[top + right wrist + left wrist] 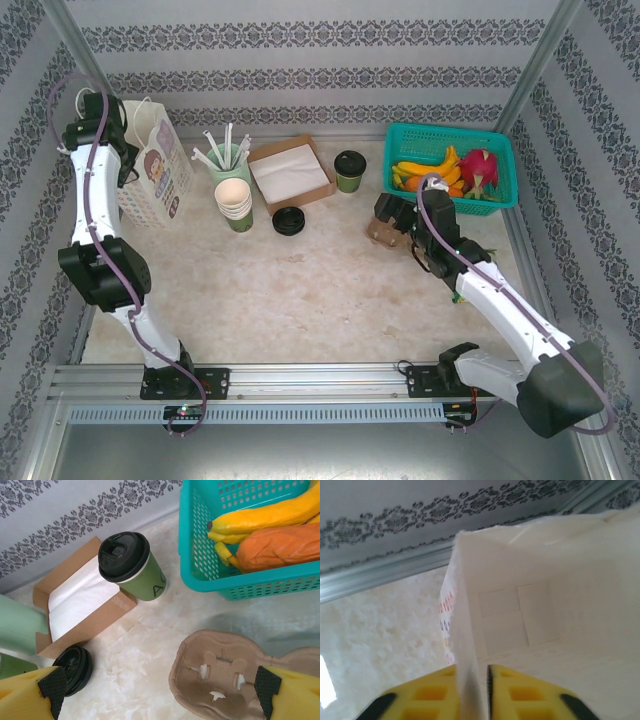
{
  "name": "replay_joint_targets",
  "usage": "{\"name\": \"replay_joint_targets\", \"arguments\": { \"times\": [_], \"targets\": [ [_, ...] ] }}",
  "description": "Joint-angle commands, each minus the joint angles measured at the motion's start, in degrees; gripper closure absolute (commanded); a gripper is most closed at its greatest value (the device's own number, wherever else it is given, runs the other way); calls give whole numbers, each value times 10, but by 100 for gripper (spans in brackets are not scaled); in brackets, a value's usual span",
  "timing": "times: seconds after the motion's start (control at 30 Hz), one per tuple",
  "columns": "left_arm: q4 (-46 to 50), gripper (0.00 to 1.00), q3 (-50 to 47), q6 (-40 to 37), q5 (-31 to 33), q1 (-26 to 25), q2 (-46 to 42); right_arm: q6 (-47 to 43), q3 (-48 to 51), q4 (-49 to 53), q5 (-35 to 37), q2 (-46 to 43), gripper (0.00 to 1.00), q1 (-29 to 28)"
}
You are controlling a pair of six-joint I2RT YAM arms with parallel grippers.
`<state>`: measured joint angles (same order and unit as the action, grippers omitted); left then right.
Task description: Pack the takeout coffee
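The right hand (159, 692) hangs over the marbled tabletop (160, 625) with its yellow fingers (22, 697) spread wide. By the right finger lies a brown pulp cup carrier (220, 675), and by the left finger a loose black lid (75, 669). Farther off stands the takeout coffee (131, 565), lidded, just beside a cardboard box (107, 612) of white napkins (80, 592). To the cup's right, a teal basket (260, 587) holds bananas (270, 515) and an orange item (280, 547).

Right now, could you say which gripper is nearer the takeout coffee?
Right. The right gripper hangs just right of the takeout coffee, above the cup carrier; the left gripper pinches the paper bag far to its left.
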<state>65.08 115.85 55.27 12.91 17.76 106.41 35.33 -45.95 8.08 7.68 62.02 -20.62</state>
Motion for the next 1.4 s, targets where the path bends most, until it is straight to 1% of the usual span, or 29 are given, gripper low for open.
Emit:
{"name": "replay_joint_targets", "arguments": {
  "times": [0.0,0.07,0.2,0.27,0.37,0.47,0.6,0.73,0.93,1.07,1.1,1.13,1.23,1.37],
  "targets": [
    [-12,85,-1,-31,7,7,-18,-24,13,-8,12,-21,2,7],
    [-11,86,-10,-43,14,7,-35,-22,15,-1,5,-24,2,13],
    [-16,89,-59,-75,23,8,-84,-10,22,-3,-25,-26,2,28],
    [-26,93,-101,-95,13,8,-118,-5,23,-4,-22,-24,2,31],
    [-51,100,-170,-121,-19,9,-182,-5,20,-4,-24,-18,2,33],
    [-57,100,-218,-146,-44,10,-238,-7,12,2,-28,-6,2,35],
    [-23,100,-235,-186,-18,10,-298,-4,1,7,-37,12,2,36],
    [22,100,-255,-232,-39,10,-354,-11,-20,25,-47,32,2,35],
    [87,100,-279,-268,-70,10,-429,-3,-44,33,-55,65,3,35],
    [127,100,-276,-275,-61,9,-471,-1,-64,44,-66,88,3,34],
    [139,100,-271,-280,-67,10,-478,-3,-68,49,-67,93,3,33],
    [147,100,-267,-288,-82,10,-481,-4,-72,56,-69,97,4,33],
    [169,100,-262,-298,-163,9,-495,-9,-82,82,-72,105,3,34],
    [170,100,-298,-284,-280,8,-516,-7,-94,129,-60,108,3,38]
  ]
}}
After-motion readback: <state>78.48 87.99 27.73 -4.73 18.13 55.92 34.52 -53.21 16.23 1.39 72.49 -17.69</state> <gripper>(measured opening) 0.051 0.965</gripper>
